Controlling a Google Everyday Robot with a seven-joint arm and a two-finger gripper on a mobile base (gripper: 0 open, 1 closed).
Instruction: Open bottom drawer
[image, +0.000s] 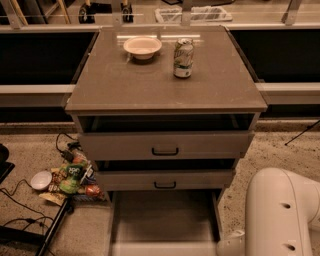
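The grey-brown cabinet (165, 85) has three drawers. The bottom drawer (165, 217) stands pulled far out toward me; I see down into its bare inside, and the top of its front (165, 248) lies at the lower edge of the view, with its handle hidden. The middle drawer (165, 179) and the top drawer (165, 145) each stand a little open, with dark bar handles. My gripper is out of view; only my white arm (280, 215) shows at the lower right, beside the open drawer.
A cream bowl (142, 47) and a drink can (183, 58) stand on the cabinet top. Snack packets (72, 177), a small white bowl (41, 180) and black cables (20, 210) lie on the floor to the left. Dark panels flank the cabinet.
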